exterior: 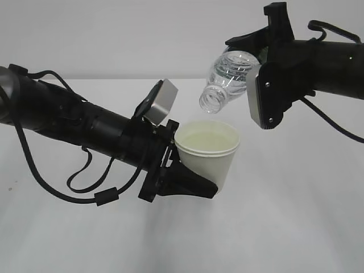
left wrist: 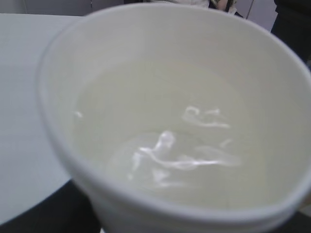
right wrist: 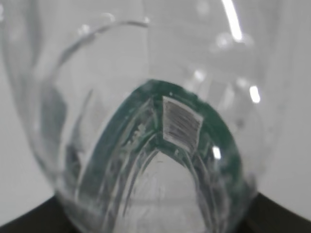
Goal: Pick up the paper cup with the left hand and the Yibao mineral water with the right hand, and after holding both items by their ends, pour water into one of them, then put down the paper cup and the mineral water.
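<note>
In the exterior view the cream-white paper cup (exterior: 208, 156) hangs above the table, upright, with water inside. My left gripper (exterior: 190, 185) is shut on its lower part, black fingers (exterior: 187, 183) wrapping the base. The left wrist view is filled by the cup's mouth (left wrist: 175, 121) and the rippling water in it. Up and to the right, my right gripper (exterior: 263, 85) is shut on the Yibao mineral water (exterior: 227, 77). The bottle is tilted, its open neck pointing down-left just above the cup's rim. The right wrist view shows the clear bottle (right wrist: 155, 145) and its green label from very close.
The white table (exterior: 296, 227) lies below both arms, with a plain pale wall behind. The left arm's cables (exterior: 85, 187) loop down towards the table surface. A grey block (exterior: 161, 102) sits on the left wrist beside the cup.
</note>
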Robot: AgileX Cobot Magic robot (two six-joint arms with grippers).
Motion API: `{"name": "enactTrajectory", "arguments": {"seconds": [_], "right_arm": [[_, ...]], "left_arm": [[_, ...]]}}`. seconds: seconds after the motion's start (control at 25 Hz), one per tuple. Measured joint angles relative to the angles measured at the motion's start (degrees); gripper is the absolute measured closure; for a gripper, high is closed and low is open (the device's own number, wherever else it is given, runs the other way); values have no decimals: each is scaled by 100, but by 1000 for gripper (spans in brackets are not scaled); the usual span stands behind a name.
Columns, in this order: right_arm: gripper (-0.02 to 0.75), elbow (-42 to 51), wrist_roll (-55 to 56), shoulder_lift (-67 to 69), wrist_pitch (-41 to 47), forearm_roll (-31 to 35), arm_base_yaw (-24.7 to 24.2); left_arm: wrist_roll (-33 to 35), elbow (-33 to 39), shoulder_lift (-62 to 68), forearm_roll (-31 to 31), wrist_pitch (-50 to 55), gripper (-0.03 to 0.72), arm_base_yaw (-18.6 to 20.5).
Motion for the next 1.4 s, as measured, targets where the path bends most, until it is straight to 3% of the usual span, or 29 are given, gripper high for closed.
{"name": "enactTrajectory", "arguments": {"seconds": [1.4], "right_arm": [[339,0,1134,0,-43,0,0]], "left_arm": [[146,0,0,-276,0,261,0]]}}
